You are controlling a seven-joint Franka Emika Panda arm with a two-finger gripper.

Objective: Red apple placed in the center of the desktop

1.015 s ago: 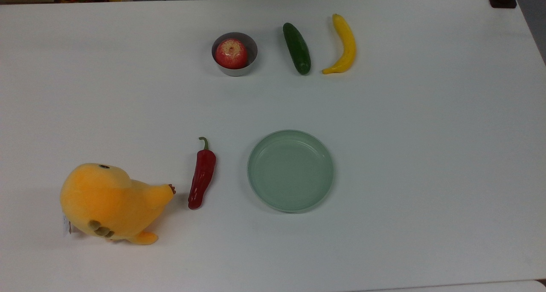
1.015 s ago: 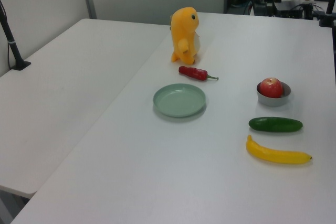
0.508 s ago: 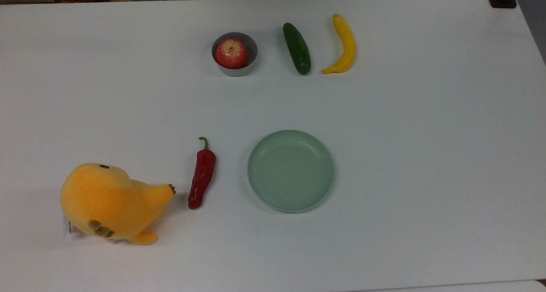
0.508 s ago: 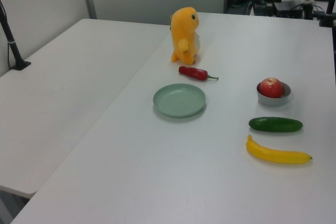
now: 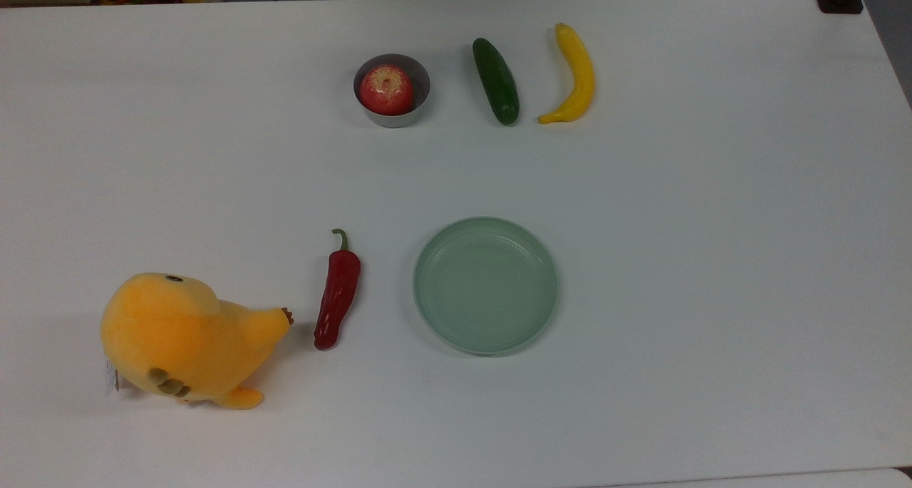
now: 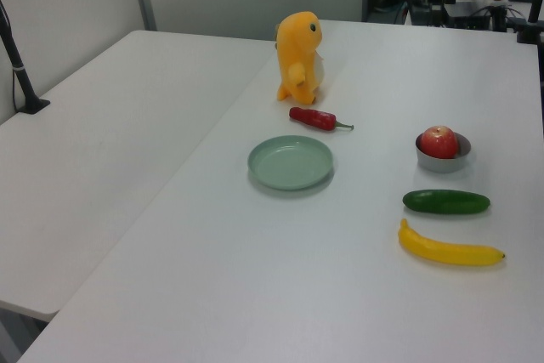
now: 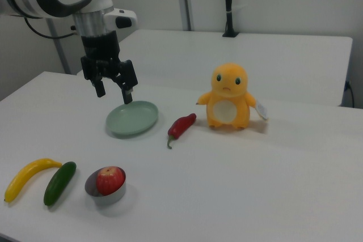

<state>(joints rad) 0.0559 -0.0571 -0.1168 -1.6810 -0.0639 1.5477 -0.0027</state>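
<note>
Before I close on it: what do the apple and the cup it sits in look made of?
The red apple looks like glossy plastic or foam, hard to tell which: even sheen, uniform speckled yellow patch around the stem dimple. The small round cup under it looks like brushed metal: grey, dull reflective wall in the right view, thin rim.

Even, bright overhead light falls across the white table [image 5: 712, 260], and the shadows are soft and faint. In the top view a pale shadow lies just below the plate [image 5: 485, 285] and beside the plush [image 5: 182, 338]. The apple [image 5: 385, 89] carries a small sheen, and the chili [image 5: 337, 296] a narrow highlight near its tip. In the right view the bowl [image 7: 106, 188] throws a soft shadow toward the right view's right, and the claw [image 7: 113, 92] looks dark against the pale wall. The left view's far background is dimmer. All views are in focus with no marked edge distortion.
</note>
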